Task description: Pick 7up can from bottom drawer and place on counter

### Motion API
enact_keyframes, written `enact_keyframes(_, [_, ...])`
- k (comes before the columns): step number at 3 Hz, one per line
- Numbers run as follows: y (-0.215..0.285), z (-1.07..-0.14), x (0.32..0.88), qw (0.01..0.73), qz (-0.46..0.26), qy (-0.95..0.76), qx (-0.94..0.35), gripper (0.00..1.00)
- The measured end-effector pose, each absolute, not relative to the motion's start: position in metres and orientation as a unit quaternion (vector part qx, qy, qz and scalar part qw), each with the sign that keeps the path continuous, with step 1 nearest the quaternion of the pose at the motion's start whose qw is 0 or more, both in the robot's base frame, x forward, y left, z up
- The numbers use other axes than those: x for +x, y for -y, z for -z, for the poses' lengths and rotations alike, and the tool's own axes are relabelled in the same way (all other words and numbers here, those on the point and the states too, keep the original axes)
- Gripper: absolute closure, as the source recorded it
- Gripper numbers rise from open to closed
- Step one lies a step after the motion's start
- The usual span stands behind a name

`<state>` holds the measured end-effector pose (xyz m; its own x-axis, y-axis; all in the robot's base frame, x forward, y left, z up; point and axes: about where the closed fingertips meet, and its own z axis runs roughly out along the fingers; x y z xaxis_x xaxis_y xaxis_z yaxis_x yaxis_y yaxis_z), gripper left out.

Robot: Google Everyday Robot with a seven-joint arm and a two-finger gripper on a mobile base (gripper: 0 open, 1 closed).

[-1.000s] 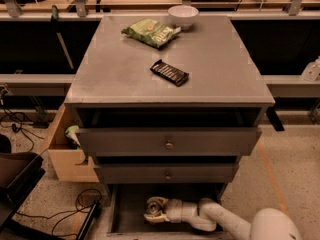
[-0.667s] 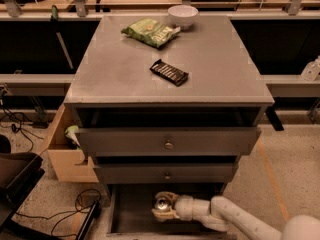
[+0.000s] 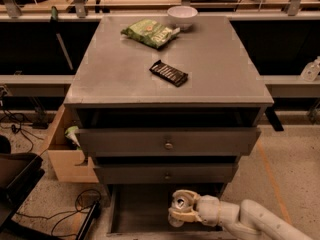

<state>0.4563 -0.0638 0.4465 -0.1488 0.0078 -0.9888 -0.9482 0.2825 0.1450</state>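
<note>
The 7up can [image 3: 180, 202] shows its shiny metal top between the pale fingers of my gripper [image 3: 181, 210], which is shut on it and holds it over the front right part of the open bottom drawer [image 3: 135, 211]. The can's side is mostly hidden by the fingers. My white arm [image 3: 250, 218] comes in from the lower right. The grey counter [image 3: 125, 69] lies well above, over two drawer fronts with round knobs.
On the counter lie a green snack bag [image 3: 149, 32], a white bowl [image 3: 182, 15] at the back, and a dark flat bar [image 3: 169, 73]. A pale wooden box [image 3: 64, 151] stands left of the cabinet. Cables lie on the floor at the lower left.
My gripper with the can has moved to the right and well up, from the drawer's middle toward its front right. The arm has drawn back to the right.
</note>
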Motion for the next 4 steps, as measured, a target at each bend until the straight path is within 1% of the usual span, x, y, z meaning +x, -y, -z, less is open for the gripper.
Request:
enact_keyframes(1, [0.103, -0.5, 0.444, 0.53, -0.452, -0.626, -0.349, 1.0])
enact_keyframes(2, [0.146, -0.545, 0.444, 0.543, -0.432, -0.651, -0.308, 1.0])
enact_keyframes(4, [0.143, -0.551, 0.442, 0.547, -0.429, -0.647, -0.313, 1.0])
